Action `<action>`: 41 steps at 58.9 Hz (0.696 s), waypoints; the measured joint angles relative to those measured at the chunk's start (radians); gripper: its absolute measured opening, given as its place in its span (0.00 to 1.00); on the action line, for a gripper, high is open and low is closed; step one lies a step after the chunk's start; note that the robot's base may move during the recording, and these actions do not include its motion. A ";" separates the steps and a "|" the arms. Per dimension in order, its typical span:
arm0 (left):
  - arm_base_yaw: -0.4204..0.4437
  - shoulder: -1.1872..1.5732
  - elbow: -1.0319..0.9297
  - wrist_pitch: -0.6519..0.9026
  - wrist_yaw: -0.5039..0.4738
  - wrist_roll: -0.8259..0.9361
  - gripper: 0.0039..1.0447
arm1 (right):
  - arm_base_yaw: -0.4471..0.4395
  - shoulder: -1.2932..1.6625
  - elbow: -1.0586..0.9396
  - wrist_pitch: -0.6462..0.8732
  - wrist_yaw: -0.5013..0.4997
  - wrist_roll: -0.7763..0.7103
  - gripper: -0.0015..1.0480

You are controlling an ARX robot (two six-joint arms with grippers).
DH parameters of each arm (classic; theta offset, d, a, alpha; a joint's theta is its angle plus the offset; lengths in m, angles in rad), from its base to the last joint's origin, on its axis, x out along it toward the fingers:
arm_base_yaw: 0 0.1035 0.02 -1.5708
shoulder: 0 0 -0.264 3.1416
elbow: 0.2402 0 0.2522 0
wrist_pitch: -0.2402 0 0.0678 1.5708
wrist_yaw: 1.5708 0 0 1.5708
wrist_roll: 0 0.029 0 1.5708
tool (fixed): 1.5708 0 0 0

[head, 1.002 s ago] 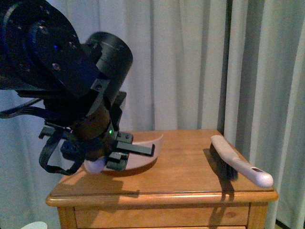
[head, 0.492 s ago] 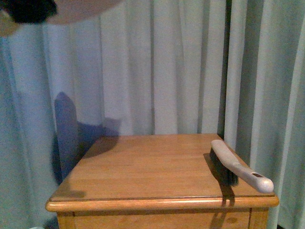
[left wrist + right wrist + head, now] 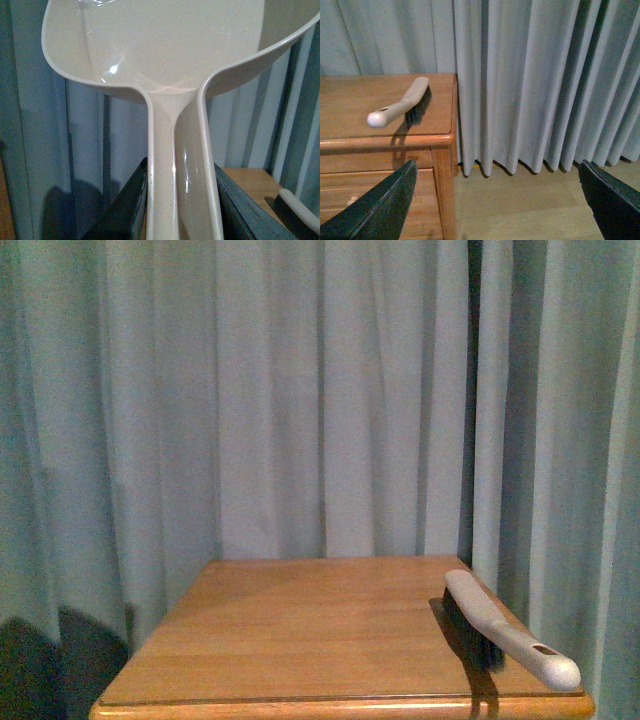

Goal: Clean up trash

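No trash shows in any view. The cream plastic dustpan (image 3: pixel 165 60) fills the left wrist view, its handle clamped between the dark fingers (image 3: pixel 122 210) of my left gripper (image 3: pixel 182 220), which is shut on it; the scoop looks empty as far as it shows. My right gripper (image 3: pixel 497 200) hangs open over the wooden floor beside the table, nothing between its fingers (image 3: pixel 375 210). Neither arm appears in the front view.
A hand brush with a white handle and dark bristles (image 3: pixel 505 625) (image 3: pixel 402 102) lies along the right edge of the wooden side table (image 3: pixel 320 630) (image 3: pixel 350 100). Pale curtains (image 3: pixel 300 390) hang behind and beside the table. Wooden floor (image 3: pixel 520 205) lies to its right.
The left arm with the dustpan has risen out of the front view. The view now sits higher, showing the table lower in frame. The brush has stayed put.
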 joint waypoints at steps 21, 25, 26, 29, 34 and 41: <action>0.387 -0.106 -0.108 -0.009 0.290 -0.125 0.27 | 0.000 0.000 0.000 0.000 0.000 0.000 0.93; 0.389 -0.109 -0.108 -0.009 0.290 -0.126 0.27 | 0.008 0.007 0.002 -0.008 0.027 0.001 0.93; 0.389 -0.109 -0.108 -0.009 0.291 -0.127 0.27 | 0.026 0.025 0.012 -0.040 0.101 0.005 0.93; 0.389 -0.109 -0.108 -0.009 0.294 -0.128 0.27 | 0.088 0.117 0.056 -0.109 0.290 0.015 0.93; 0.389 -0.110 -0.108 -0.009 0.298 -0.129 0.27 | 0.101 0.312 0.136 -0.090 0.382 0.040 0.93; 0.389 -0.110 -0.108 -0.009 0.297 -0.130 0.27 | 0.095 0.587 0.312 -0.059 0.291 0.092 0.93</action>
